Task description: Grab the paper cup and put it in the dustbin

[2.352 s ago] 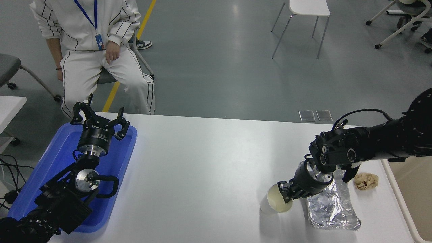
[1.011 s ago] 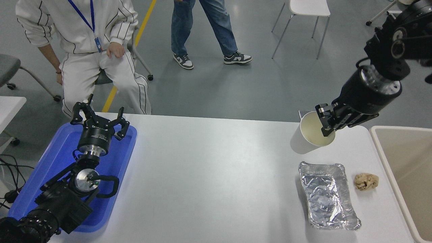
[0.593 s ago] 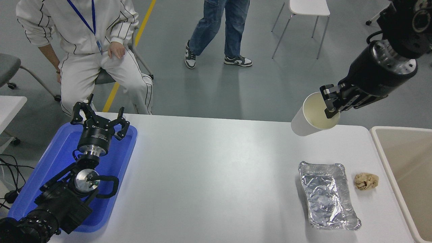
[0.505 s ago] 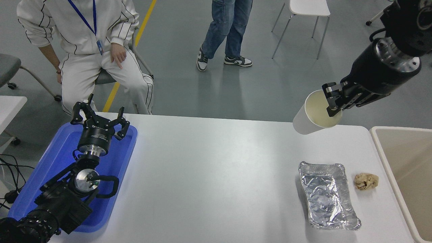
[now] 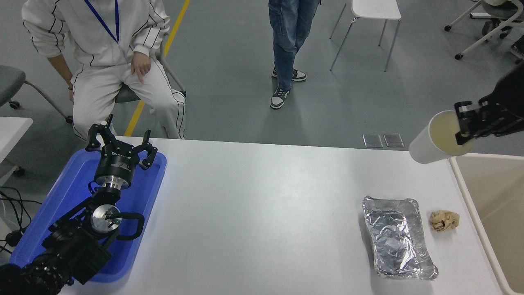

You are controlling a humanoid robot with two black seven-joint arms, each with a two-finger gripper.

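My right gripper comes in from the right edge and is shut on the rim of the white paper cup. The cup hangs tilted in the air, its cream inside facing me, above the table's far right corner and just left of the dustbin's far left corner. The beige dustbin stands off the table's right side; only its left part shows. My left gripper is parked open over the blue tray at the lower left.
A crumpled silver foil tray and a crumpled brown paper ball lie at the table's right front. A blue tray lies at the left. One person sits at the far left, another stands behind the table. A white chair stands beyond.
My right gripper has lifted the cup off the table beside the foil tray, raised it high, then carried it right toward the dustbin. The standing person has walked right. The left arm has not moved.
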